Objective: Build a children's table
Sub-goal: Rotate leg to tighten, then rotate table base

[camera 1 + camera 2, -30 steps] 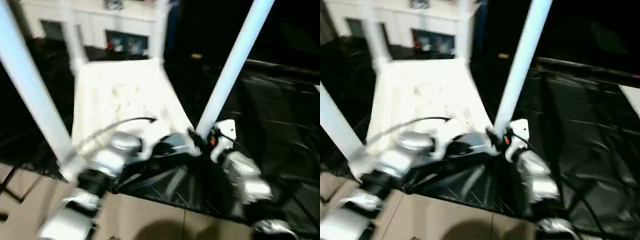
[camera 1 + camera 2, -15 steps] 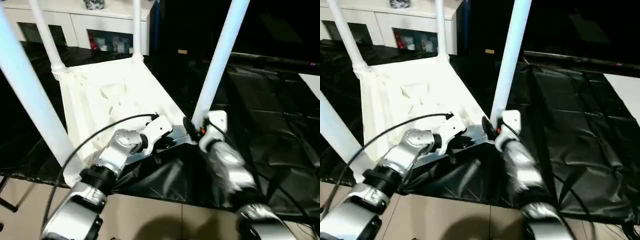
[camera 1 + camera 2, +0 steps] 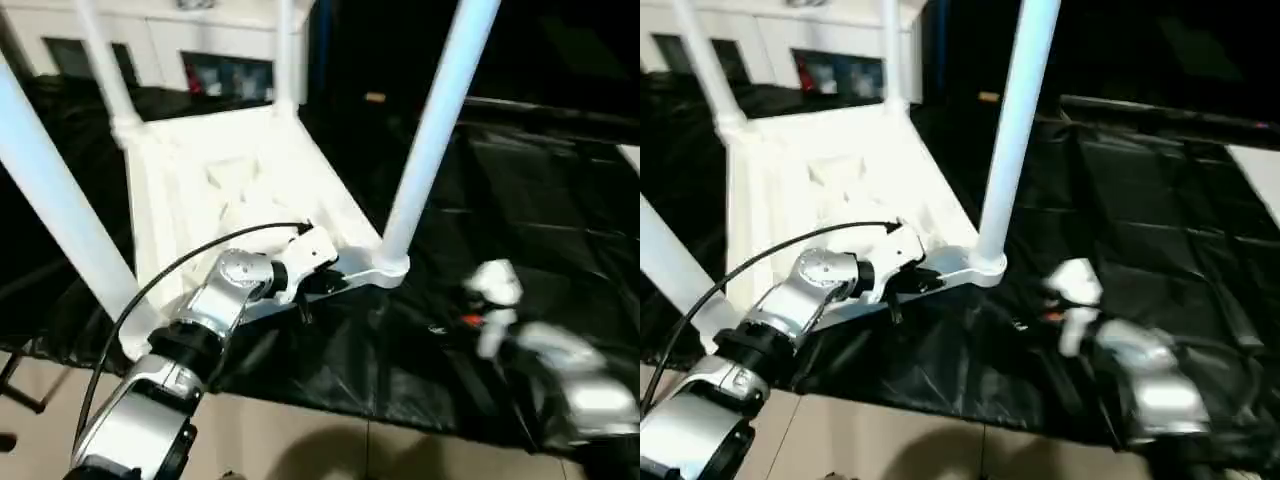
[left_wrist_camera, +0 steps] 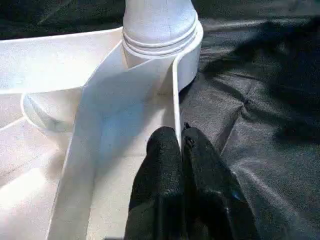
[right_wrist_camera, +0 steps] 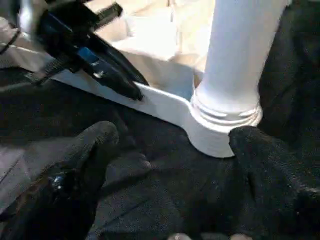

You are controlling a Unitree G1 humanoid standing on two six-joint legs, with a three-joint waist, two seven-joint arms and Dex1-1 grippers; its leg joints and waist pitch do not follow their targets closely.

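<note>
The children's table lies upside down: a white ribbed tabletop [image 3: 230,180] with four white tube legs standing in its corner sockets. The near right leg [image 3: 432,140] sits in its socket [image 5: 220,125]. My left gripper [image 4: 178,142] is shut on the tabletop's thin near rim, just beside that socket; it also appears as the left gripper [image 3: 316,284] in the left eye view. My right gripper [image 5: 175,136] is open, its fingers [image 5: 95,145] spread wide, short of the socket and not touching it. The right arm [image 3: 560,365] hangs over the black sheet to the right of the leg.
A black sheet [image 3: 540,190] covers the work surface, ending at a front edge above the beige floor [image 3: 320,440]. A white cabinet [image 3: 150,40] stands behind. The near left leg [image 3: 55,210] rises close to my left arm, and a black cable [image 3: 170,275] arcs over it.
My right gripper has opened, come off the base of the near right leg and drawn back to the right. The left gripper stays on the rim. The camera has shifted.
</note>
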